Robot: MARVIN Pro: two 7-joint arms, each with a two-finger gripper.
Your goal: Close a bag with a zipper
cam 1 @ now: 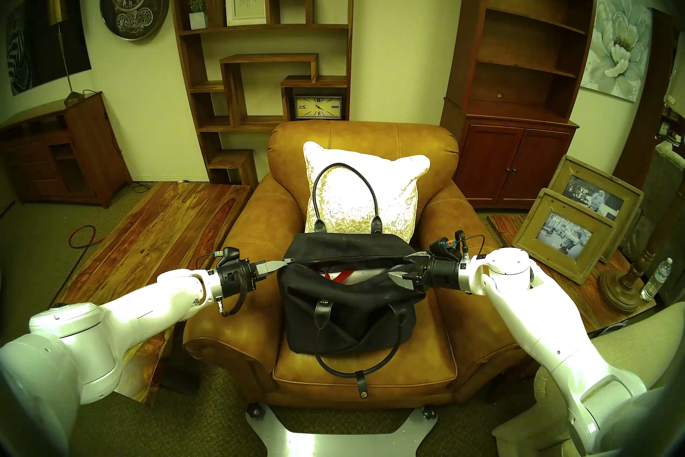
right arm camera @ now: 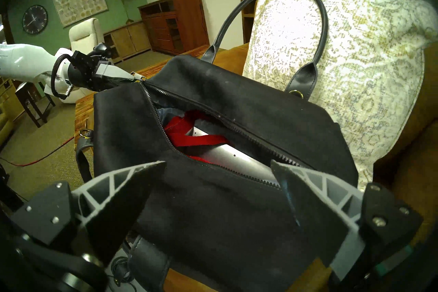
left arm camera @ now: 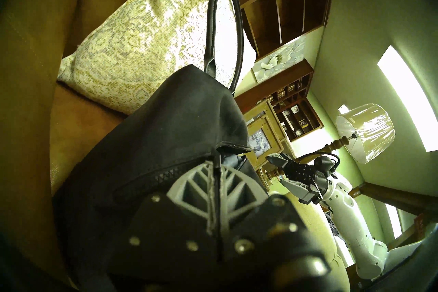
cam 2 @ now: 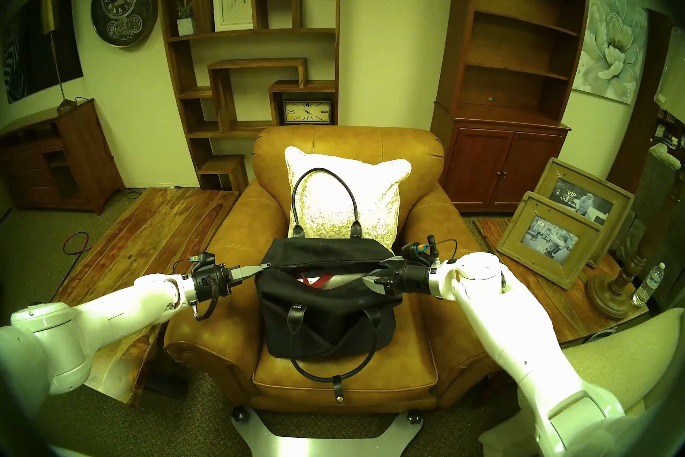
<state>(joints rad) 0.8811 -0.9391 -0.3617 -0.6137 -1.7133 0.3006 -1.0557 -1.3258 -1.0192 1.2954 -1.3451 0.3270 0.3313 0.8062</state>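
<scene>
Starting nearest the robot, one looped handle (cam 1: 361,380) has flopped forward onto the seat cushion (cam 1: 426,363) of the tan armchair (cam 1: 259,222). The black bag (cam 1: 344,311) stands on that cushion, its long side running left to right.

Along its top, the zipper (cam 1: 333,258) follows the same left-to-right line and gapes open for most of its length. A red strap (right arm camera: 201,139) and something pale show through the gap.

The left gripper (cam 1: 280,264) reaches in almost level at the zipper's left end, where the two rows of teeth meet. Its fingers are pressed tight on a thin dark strip. From the right wrist view this looks like the small pull (right arm camera: 137,75), though I can't be certain it isn't a fabric tab.

The right gripper (cam 1: 399,266) sits at the opposite end with its fingers spread wide and nothing in them. It straddles the bag's right corner, one fingertip over the last teeth.

So the open stretch lies entirely to the right of the left gripper. Closing it likely means drawing the pull rightward along that axis, toward the right gripper, which could first clamp the corner to keep the fabric taut.

Farther back, the second handle (cam 1: 344,165) stands upright against a patterned pillow (cam 1: 393,193).
</scene>
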